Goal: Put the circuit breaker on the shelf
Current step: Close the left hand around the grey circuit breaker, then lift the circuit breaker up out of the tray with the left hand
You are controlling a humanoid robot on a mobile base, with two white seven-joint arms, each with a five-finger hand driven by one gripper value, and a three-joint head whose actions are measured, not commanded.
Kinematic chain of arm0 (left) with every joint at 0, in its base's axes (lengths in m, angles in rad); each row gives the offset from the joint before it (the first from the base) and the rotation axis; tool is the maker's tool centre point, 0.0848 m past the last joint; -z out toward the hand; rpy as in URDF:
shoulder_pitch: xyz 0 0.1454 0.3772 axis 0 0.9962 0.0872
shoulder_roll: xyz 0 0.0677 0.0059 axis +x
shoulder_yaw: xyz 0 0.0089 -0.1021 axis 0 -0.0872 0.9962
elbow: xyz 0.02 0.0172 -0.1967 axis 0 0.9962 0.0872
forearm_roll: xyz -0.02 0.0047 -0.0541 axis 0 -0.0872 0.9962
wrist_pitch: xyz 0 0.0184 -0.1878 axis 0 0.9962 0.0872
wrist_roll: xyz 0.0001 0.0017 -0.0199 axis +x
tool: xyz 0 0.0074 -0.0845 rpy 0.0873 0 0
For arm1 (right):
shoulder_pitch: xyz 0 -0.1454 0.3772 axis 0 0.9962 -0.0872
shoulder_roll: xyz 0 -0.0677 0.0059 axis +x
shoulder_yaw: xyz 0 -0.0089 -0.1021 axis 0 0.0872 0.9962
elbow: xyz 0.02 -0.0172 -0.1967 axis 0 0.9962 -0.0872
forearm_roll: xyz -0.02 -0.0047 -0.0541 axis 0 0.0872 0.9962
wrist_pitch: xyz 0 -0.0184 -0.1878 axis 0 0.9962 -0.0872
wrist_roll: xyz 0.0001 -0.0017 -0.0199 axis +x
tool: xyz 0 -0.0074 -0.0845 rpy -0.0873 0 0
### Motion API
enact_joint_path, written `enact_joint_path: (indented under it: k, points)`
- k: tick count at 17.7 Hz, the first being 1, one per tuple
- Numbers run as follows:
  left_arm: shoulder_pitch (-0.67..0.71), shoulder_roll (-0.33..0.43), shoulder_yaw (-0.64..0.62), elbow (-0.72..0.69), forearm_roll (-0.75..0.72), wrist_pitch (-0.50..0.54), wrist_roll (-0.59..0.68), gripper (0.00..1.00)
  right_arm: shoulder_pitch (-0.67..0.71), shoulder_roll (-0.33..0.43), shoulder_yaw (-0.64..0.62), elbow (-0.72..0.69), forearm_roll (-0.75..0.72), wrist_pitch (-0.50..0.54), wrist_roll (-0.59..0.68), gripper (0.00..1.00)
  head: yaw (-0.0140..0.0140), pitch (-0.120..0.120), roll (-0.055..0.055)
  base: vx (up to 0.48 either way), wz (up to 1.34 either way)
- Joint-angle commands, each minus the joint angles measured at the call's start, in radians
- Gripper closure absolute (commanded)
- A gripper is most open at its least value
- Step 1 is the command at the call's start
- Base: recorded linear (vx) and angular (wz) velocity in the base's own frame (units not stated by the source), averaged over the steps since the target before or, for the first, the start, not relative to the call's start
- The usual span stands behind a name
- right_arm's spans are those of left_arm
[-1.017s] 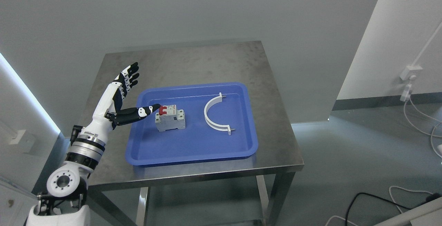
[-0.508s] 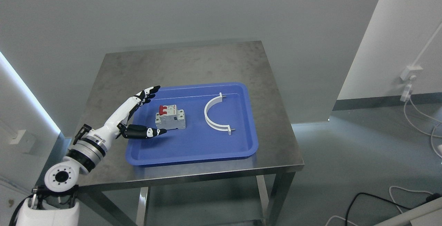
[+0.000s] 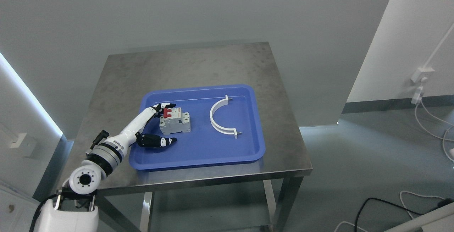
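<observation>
on the steel tabletop (image 3: 198, 61) we see a blue tray (image 3: 198, 150). in its right half lies a white half-ring clamp (image 3: 217, 120), in its left half stands the circuit breaker (image 3: 175, 121) with red switches. our left robot hand (image 3: 156, 125) is spread around the breaker, fingers behind, thumb (image 3: 158, 141) in front, not clenched on it. we judge this is the grasping step; next the fingers must press both sides firmly before lifting. no shelf is visible.

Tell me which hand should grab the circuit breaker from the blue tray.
Left. The left hand already brackets the circuit breaker in the blue tray, fingers at its far side, thumb at the near side, not yet closed. The right arm is out of view.
</observation>
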Motion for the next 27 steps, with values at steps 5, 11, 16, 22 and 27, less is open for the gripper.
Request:
enact_joint_path:
  k: [5,11,16,22,27]
  points:
    - [-0.036,-0.117,0.048,0.040,-0.038,-0.015,-0.006,0.79,0.000,-0.017,0.020,0.000,0.000,0.059,0.000,0.00,0.0000,0.000,0.000,0.000,0.00]
    - [-0.082,-0.177,0.247,0.028,0.133,-0.166,0.179,0.86,0.000,-0.017,0.020,0.000,0.000,0.059,0.000,0.00,0.0000,0.000,0.000,0.000,0.00]
    - [-0.042,-0.177,0.246,-0.003,0.212,-0.310,0.642,0.85,0.000,-0.017,0.020,0.000,0.000,0.059,0.000,0.00,0.0000,0.000,0.000,0.000,0.00]
    - [0.040,-0.177,0.241,-0.095,0.219,-0.321,0.564,0.85,0.000,-0.017,0.020,0.000,0.000,0.059,0.000,0.00,0.0000,0.000,0.000,0.000,0.00]
    - [0.077,-0.177,0.246,-0.115,0.219,-0.332,0.551,0.86,0.000,-0.017,0.020,0.000,0.000,0.059,0.000,0.00,0.0000,0.000,0.000,0.000,0.00]
